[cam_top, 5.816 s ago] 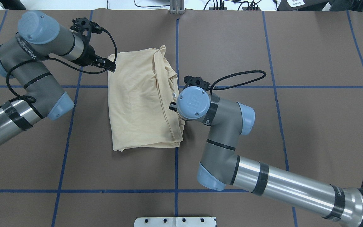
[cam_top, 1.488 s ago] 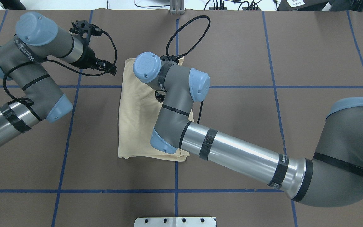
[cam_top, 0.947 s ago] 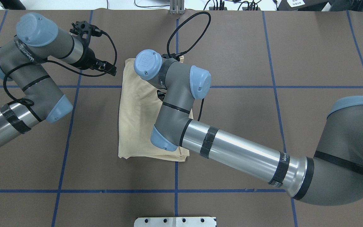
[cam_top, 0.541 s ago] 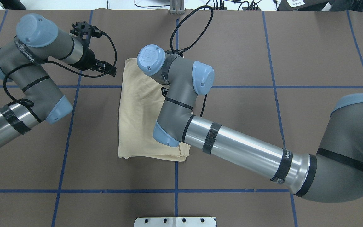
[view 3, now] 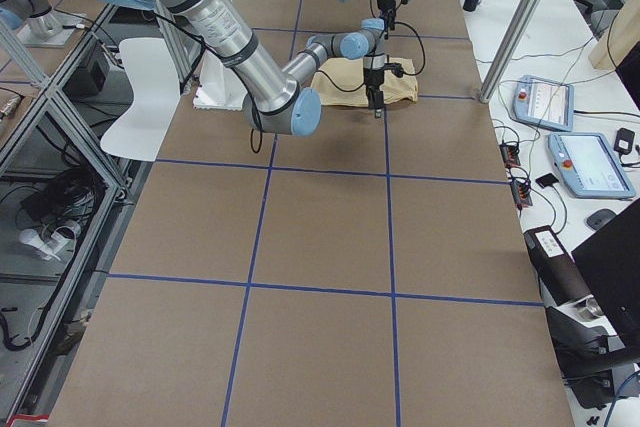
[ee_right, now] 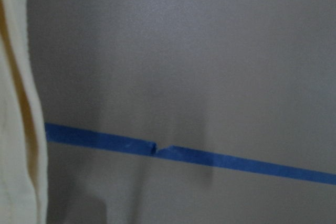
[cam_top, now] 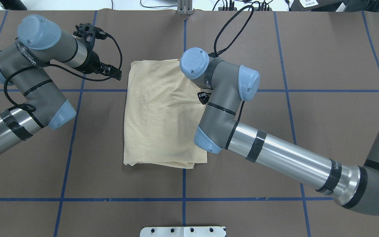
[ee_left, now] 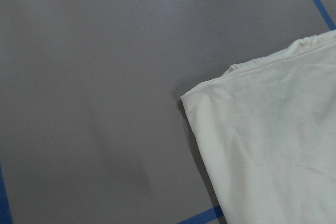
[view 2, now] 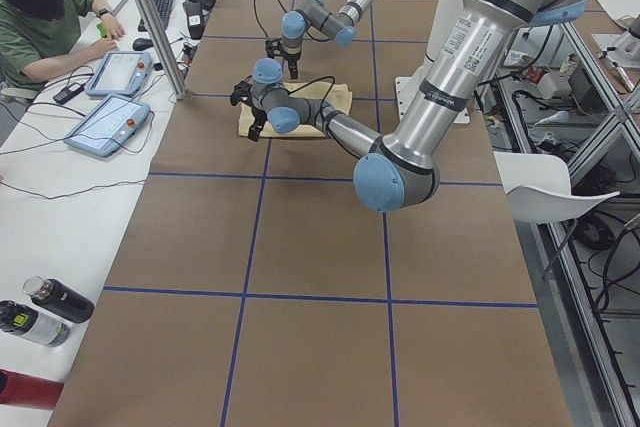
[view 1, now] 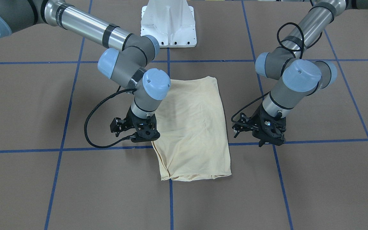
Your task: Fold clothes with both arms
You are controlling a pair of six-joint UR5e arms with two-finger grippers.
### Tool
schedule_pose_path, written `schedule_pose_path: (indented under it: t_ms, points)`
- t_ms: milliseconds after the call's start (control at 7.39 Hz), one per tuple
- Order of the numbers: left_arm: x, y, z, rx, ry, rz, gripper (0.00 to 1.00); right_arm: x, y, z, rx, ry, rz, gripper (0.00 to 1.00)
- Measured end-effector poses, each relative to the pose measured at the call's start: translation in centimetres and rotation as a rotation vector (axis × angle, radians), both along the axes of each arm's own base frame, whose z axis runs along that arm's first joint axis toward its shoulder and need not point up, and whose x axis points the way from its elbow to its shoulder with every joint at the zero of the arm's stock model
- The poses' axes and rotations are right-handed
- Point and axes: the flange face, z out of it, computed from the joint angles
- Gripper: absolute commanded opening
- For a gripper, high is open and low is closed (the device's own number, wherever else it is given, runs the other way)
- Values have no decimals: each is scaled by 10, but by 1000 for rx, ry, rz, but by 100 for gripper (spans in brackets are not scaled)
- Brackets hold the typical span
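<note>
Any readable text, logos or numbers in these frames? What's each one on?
"WAN…": white letters on the black strap round the left arm; the rest is blurred.
Similar lettering on the right arm, on its strap: too small to read.
"UR", faint raised logo, probably: the right arm's blue joint cap.
White label at the far table edge: too small.
Shirt: no print or tag showing.
</note>
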Motion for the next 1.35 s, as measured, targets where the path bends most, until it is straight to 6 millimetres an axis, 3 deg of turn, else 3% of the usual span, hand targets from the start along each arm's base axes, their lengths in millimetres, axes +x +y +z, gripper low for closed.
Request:
schedule_pose_path:
  t_ms: [406,676,812,1082,1353]
  points:
    - [0,0,-1,1,1,0,100,12,-2,-28,12,-133,59,100]
    - [-1,2,-4,1,8,-1,100,8,-4,-51,31,-320,172,100]
    - [-4,9,-8,-8,23,-10,100,6,5,-54,8,-382,232,100]
    - [-6,53,-16,-53,72,-23,100,22,57,-27,-42,-482,312,100]
    - [2,126,-20,-97,114,-16,100,46,122,-10,-52,-553,348,100]
